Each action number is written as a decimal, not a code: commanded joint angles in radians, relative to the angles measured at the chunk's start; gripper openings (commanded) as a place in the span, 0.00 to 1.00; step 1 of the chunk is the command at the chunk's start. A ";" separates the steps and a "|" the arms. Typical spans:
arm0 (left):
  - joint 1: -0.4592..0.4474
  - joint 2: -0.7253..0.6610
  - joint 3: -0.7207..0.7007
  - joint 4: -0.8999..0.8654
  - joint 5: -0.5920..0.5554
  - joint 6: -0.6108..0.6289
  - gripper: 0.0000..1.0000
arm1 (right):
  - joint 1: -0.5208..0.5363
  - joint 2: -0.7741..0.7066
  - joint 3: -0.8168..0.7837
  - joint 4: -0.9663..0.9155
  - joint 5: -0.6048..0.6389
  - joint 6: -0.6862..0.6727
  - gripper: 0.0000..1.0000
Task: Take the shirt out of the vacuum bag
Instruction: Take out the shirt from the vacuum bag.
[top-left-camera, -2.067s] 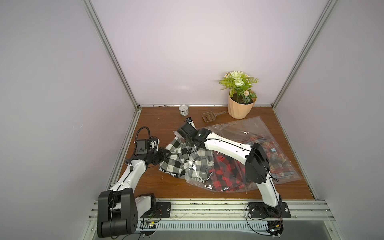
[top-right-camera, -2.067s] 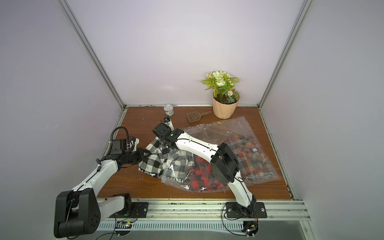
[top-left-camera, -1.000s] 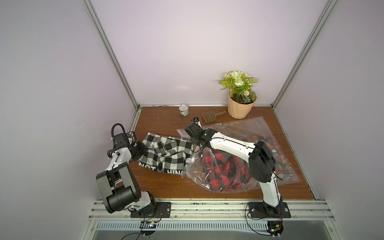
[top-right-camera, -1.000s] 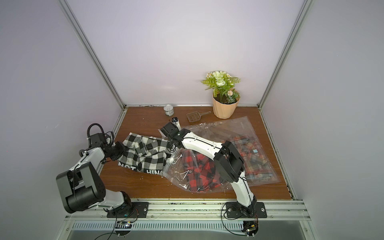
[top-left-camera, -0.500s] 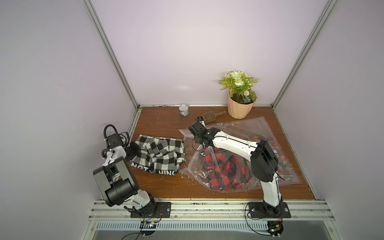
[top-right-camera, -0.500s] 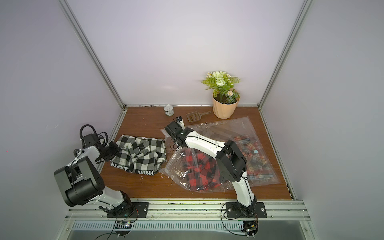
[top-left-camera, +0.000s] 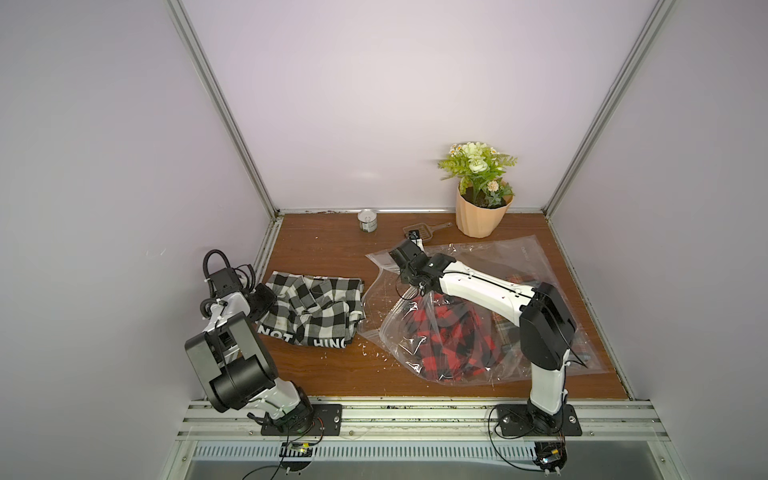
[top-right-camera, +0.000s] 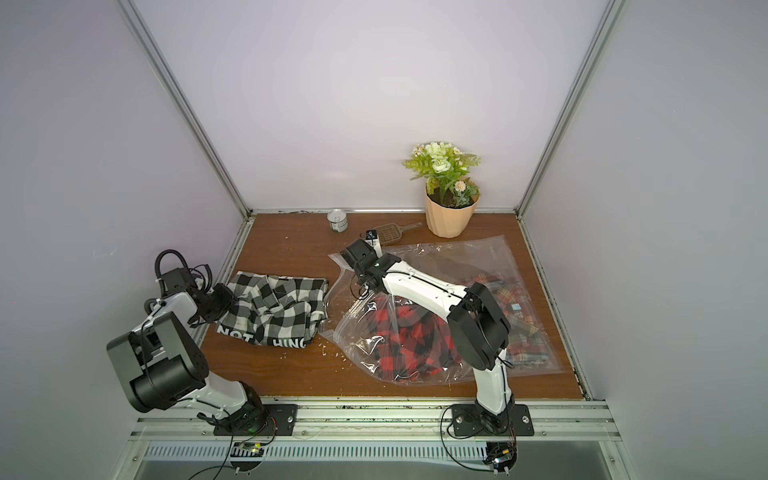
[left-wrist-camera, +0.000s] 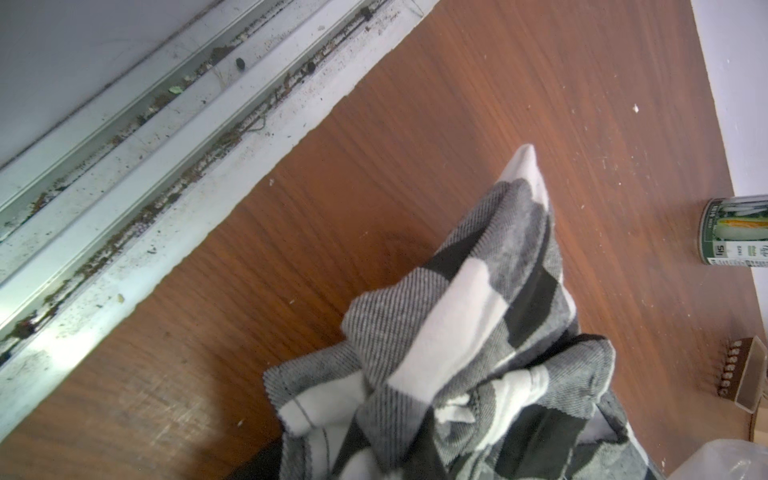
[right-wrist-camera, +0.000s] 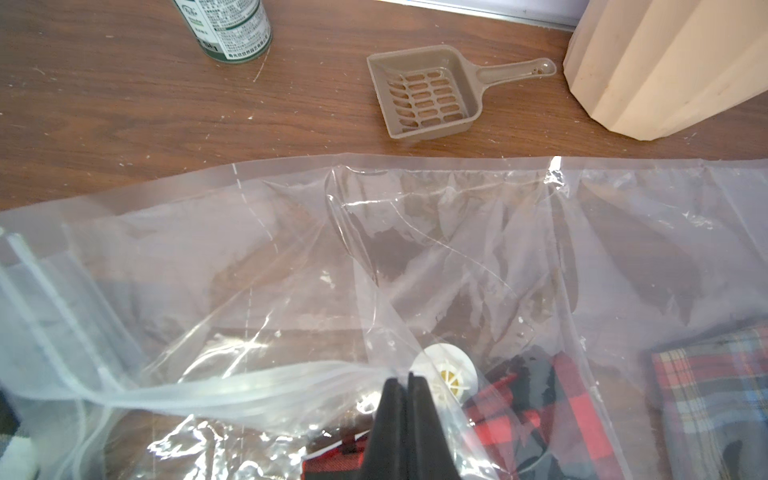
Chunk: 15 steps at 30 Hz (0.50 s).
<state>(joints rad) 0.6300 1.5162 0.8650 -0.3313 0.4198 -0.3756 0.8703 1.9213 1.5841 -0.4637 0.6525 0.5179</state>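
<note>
The light is soft and even from above in both top views, with only pale shadows on the brown table (top-left-camera: 332, 249), the clear vacuum bag (right-wrist-camera: 415, 249) has shiny white glints, the shirt (left-wrist-camera: 457, 332) looks a little fuzzy up close, and the metal rail (left-wrist-camera: 104, 291) beside it glows bright in one spot

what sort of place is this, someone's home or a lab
Most likely a lab robot test booth, not a home: two robot arms bolted to a metal rail, blank pale walls in aluminium framing, and a potted plant, can and scoop set out like props.
</note>
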 joint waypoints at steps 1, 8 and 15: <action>0.016 -0.004 0.001 0.048 0.040 -0.009 0.00 | -0.010 -0.060 -0.030 -0.014 0.031 0.018 0.00; -0.064 -0.149 0.003 0.036 0.056 -0.058 0.57 | -0.009 -0.075 -0.066 0.004 -0.002 0.021 0.00; -0.174 -0.305 0.191 -0.120 -0.092 -0.066 0.95 | -0.009 -0.081 -0.077 0.013 -0.016 0.021 0.00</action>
<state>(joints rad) 0.4999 1.2556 0.9897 -0.3683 0.4042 -0.4431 0.8627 1.8847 1.5135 -0.4355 0.6437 0.5251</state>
